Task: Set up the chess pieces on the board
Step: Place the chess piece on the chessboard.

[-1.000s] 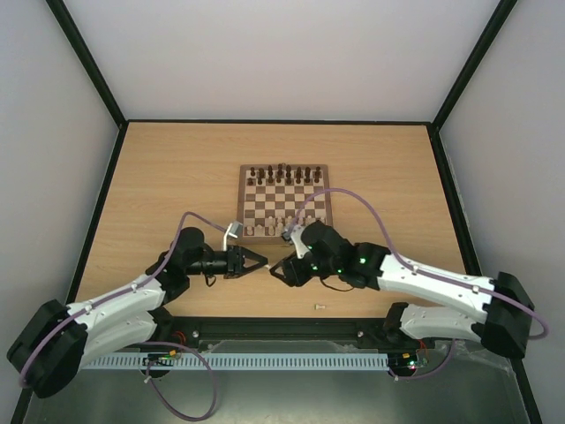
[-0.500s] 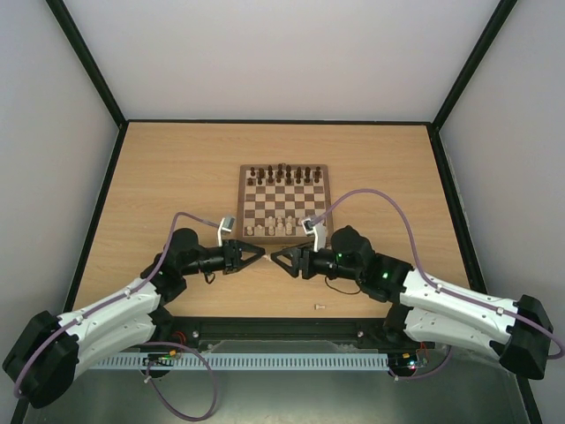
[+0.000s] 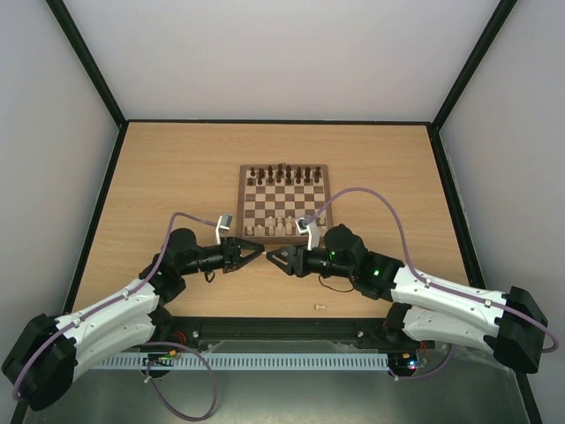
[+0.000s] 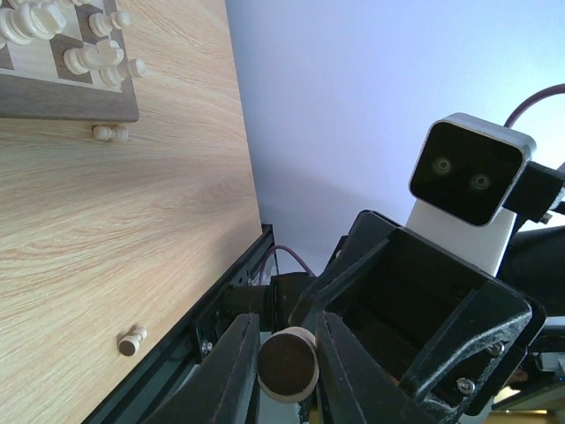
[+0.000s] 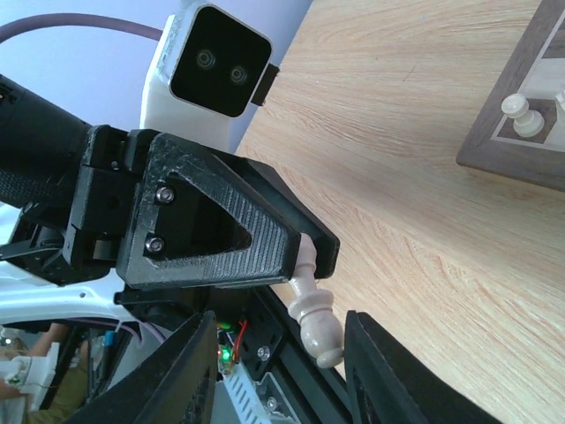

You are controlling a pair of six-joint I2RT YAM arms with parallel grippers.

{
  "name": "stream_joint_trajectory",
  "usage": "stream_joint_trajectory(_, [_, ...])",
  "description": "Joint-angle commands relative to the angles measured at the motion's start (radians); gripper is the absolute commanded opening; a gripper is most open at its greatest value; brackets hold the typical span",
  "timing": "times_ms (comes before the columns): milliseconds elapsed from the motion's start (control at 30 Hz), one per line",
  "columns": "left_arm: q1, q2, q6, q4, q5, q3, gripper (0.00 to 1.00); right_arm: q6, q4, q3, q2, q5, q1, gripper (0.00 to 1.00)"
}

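Left gripper (image 3: pixel 258 254) fingers (image 4: pixel 231 375) pinch a pale chess piece (image 5: pixel 313 309), its base end buried between them. Right gripper (image 3: pixel 271 258) fingers (image 5: pixel 190 371) are spread either side of it, tips in view, with a clear gap at the left one, so it isn't gripped. Both sit just off the board's (image 4: pixel 71 108) near edge. A loose piece (image 4: pixel 132 340) lies at the table's (image 3: pixel 177 177) near edge.

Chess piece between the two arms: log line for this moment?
left jaws: shut on pale chess piece | right jaws: open, either side of piece, not closed
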Motion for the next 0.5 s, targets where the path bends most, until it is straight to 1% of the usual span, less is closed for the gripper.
stream_joint_trajectory(0, [0.004,-0.001,-0.034,0.056,-0.003,0.023,0.13,-0.001,0.049,-0.001,0.024,-0.012,-0.005,0.38])
stream_joint_trajectory(267, [0.004,-0.001,-0.042,0.063,-0.002,0.025,0.13,-0.003,0.064,0.005,0.059,-0.015,-0.005,0.35])
stream_joint_trajectory(467, [0.004,0.01,-0.046,0.076,0.005,0.024,0.14,-0.008,0.073,0.01,0.059,-0.012,-0.006,0.27])
